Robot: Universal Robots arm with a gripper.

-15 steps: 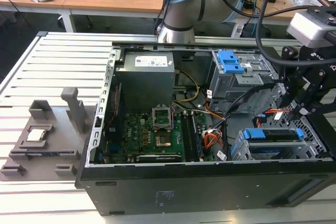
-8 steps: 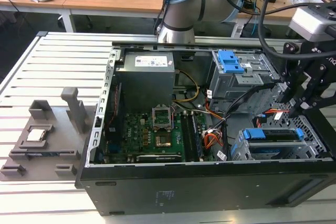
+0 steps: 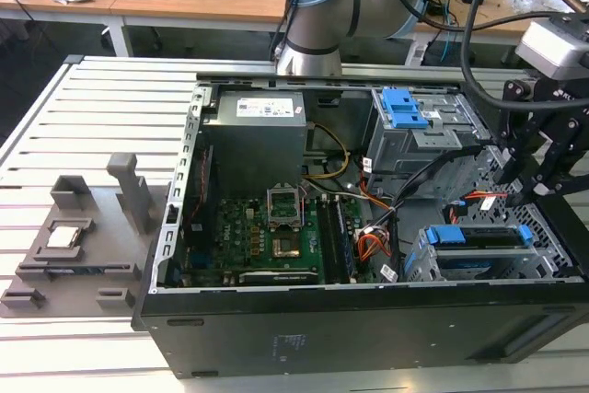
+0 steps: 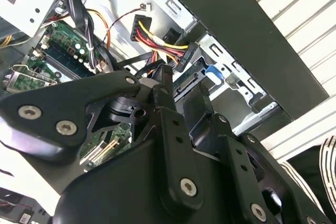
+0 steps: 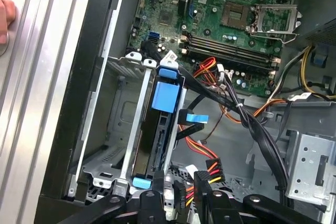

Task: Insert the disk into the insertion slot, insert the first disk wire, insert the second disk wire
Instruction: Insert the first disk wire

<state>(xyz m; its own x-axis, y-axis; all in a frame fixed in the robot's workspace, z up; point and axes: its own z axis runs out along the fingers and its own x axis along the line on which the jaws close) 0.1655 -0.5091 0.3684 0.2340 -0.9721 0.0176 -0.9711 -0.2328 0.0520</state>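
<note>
Exterior view: an open computer case [image 3: 322, 338] is seen lying on a slatted table [image 3: 55, 135], with a robot arm [image 3: 322, 6] reaching over it from the far side. The gripper [image 3: 526, 179] is held over the case's end at the exterior view's right, above the low drive cage. The disk [image 3: 479, 244] is already seated in the insertion slot [image 3: 419, 264], its blue rails being flush with the perforated walls, and the slot is set in the near corner of the case at the exterior view's right. A taller cage [image 3: 433, 135] with a blue latch [image 3: 403, 108] is placed behind the slot, while the motherboard [image 3: 262, 236] and the power supply [image 3: 253, 131] are found toward the exterior view's left. A grey fixture [image 3: 74, 236] is laid on the table beside the case. In the first wrist view the disk [image 5: 151, 148] is shown lengthwise within the slot [image 5: 118, 129], and a flat black cable with a blue tab [image 5: 193, 118] is draped just beside it. In both wrist views the gripper [image 5: 181, 199] [image 4: 159, 83] appears part open near the black plug of a disk wire [image 5: 202, 181] [image 4: 184, 57] with red, yellow and black strands, which is kept near the disk's end but apart from it. A hand [image 5: 5, 14] is rested on the table at the case's outer side.
</note>
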